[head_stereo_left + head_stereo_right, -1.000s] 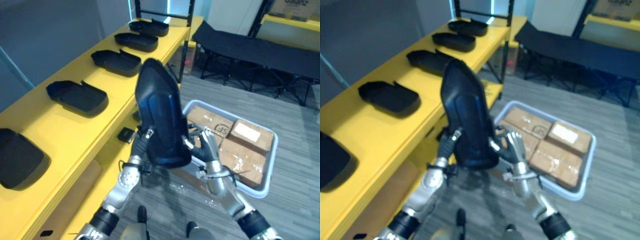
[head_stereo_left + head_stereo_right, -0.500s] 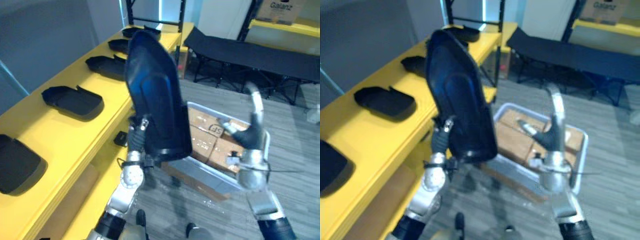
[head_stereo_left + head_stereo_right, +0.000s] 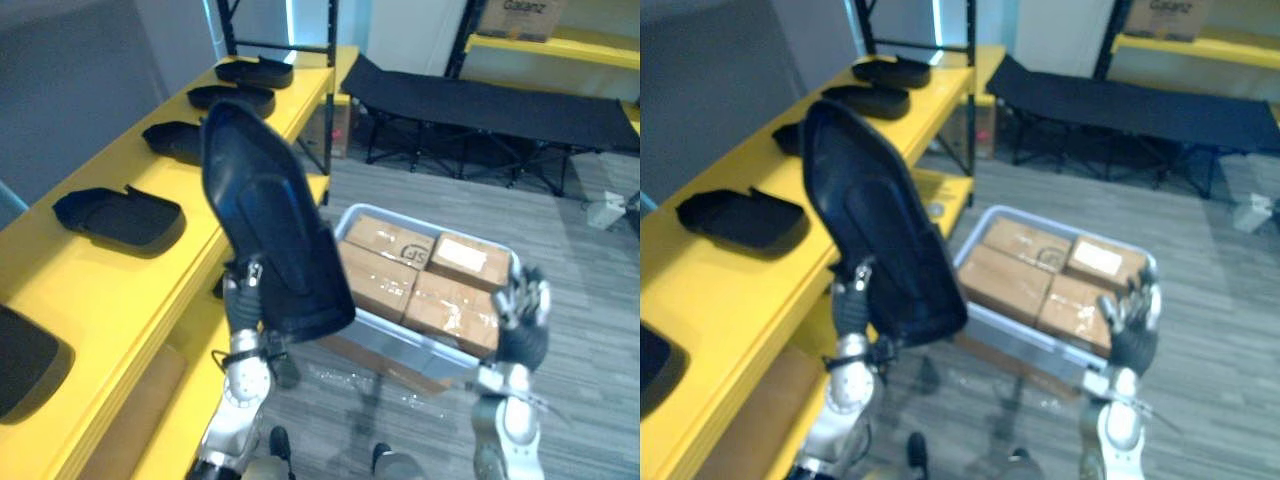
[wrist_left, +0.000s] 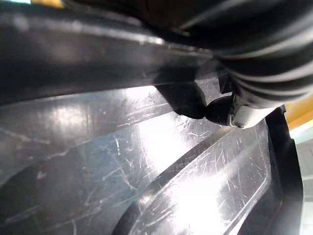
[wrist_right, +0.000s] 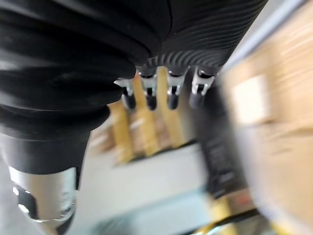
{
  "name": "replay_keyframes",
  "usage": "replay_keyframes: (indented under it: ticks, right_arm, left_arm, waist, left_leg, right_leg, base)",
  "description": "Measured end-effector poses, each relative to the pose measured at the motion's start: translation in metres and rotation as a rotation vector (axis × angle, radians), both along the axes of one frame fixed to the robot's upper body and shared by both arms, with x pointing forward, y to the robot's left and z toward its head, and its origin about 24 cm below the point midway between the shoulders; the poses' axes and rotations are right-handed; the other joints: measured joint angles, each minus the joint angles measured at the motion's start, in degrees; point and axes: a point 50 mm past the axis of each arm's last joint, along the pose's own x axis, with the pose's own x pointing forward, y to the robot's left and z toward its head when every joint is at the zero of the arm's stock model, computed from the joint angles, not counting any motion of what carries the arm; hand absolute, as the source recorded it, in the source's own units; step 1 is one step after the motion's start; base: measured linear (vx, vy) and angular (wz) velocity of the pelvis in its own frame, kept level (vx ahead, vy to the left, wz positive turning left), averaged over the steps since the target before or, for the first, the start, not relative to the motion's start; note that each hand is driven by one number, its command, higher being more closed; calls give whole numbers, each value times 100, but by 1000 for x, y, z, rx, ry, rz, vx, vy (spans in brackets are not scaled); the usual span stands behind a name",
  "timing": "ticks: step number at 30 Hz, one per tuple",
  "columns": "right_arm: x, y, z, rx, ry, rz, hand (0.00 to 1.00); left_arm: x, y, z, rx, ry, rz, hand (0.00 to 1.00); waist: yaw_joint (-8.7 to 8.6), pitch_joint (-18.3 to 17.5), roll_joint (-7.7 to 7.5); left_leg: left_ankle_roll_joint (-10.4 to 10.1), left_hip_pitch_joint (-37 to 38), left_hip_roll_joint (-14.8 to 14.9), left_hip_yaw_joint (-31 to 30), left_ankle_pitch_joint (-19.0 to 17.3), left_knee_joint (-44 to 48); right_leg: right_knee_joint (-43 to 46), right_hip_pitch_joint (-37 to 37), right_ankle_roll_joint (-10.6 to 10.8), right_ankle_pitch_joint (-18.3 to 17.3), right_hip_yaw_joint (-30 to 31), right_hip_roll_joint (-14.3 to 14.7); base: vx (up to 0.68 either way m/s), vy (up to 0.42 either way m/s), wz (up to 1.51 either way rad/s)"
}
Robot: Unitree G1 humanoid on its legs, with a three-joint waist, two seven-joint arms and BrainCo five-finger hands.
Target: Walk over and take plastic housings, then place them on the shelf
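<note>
- Carries one plastic housing [image 3: 275, 245] raised and tilted, narrow end up, broad glossy face turned toward the head camera.
- Grips it near the lower end with the left hand [image 3: 243, 290]. In the left wrist view, presses a dark-tipped thumb [image 4: 218, 108] against the scuffed black surface. Cannot make out the other fingers behind the shell.
- Holds it in the air just beside the front edge of the yellow shelf [image 3: 140, 275], clear of the shelf top and touching nothing else.
- Judging by that: pick-up done, walk to the shelf apparently done, set-down not yet made.
- Shows a row of other housings [image 3: 120, 215] lying flat along the shelf top, well apart from one another, with one more [image 3: 25, 360] at the near end.
- Leaves a bare yellow stretch on the near side of that last one, a likely spot for this piece.
- Calls next for a swing leftward over the shelf top and a lowering until flat.
- Hangs the right hand [image 3: 522, 318] low on the right, fingers relaxed and holding nothing, beside the grey crate [image 3: 420, 345] of cardboard boxes [image 3: 385, 275] on the floor.
</note>
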Motion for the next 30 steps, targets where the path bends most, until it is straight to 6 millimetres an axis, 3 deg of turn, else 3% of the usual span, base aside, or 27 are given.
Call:
replay_keyframes:
  ticks: [3,8,14,17,21,23,25,27,30]
  right_arm:
    - [-13,-3,-7,-3,41,2,0]
    - [-13,-5,-7,-11,39,1,0]
    - [-1,-9,5,-46,-56,34,0]
    - [13,-10,16,-84,-118,101,0]
    - [55,27,39,-91,-251,315,0]
    - [73,56,50,-104,-302,430,0]
    - [89,85,59,-113,-341,539,0]
    - [94,97,61,-141,-332,564,0]
    - [96,105,61,-155,-308,553,0]
  left_arm:
    - [-11,8,-3,-39,-8,13,100]
    - [-17,16,-1,-28,-34,27,100]
    - [-26,46,3,-4,-46,204,100]
    - [-33,66,19,46,-108,354,100]
    - [-60,102,47,160,-196,627,100]
    - [-72,115,49,195,-184,730,100]
    - [-88,129,45,241,-130,829,100]
    - [-98,134,40,251,-92,870,100]
    - [-110,139,36,260,-44,882,100]
  waist:
    - [-4,-49,79]
    - [10,-88,80]
    - [25,-100,48]
    - [92,-104,58]
    - [510,-119,149]
    - [748,-143,194]
    - [1109,-182,219]
    - [1332,-195,176]
    - [1453,-204,40]
  left_leg:
    - [-9,-3,13,23,-10,0]
    - [-11,-83,31,23,-7,1]
    - [-35,-130,-16,-83,10,2]
    - [-63,-202,-60,-385,34,3]
    - [-144,-317,-141,-1042,109,4]
    - [-152,-347,-198,-1321,143,5]
    - [-181,-417,-281,-1720,211,8]
    - [-176,-474,-392,-2046,236,8]
    - [-151,-603,-568,-2558,280,7]
  right_leg:
    - [-7,-18,2,-1,13,8]
    - [-7,-94,2,-1,6,17]
    - [-4,-61,2,-1,-73,5]
    - [7,58,9,-29,-376,-1]
    - [15,301,-3,-189,-1108,-4]
    - [2,453,-2,-267,-1437,-9]
    - [10,623,35,-353,-1854,-38]
    - [43,764,88,-417,-2181,-50]
    - [216,836,48,-617,-2366,-41]
  base:
    - [40,-10,-5]
    - [4,3,1]
    - [23,-2,8]
    - [26,-8,47]
    - [9,-41,88]
    - [13,-62,84]
    - [41,-87,93]
    - [49,-89,90]
    - [54,-87,97]
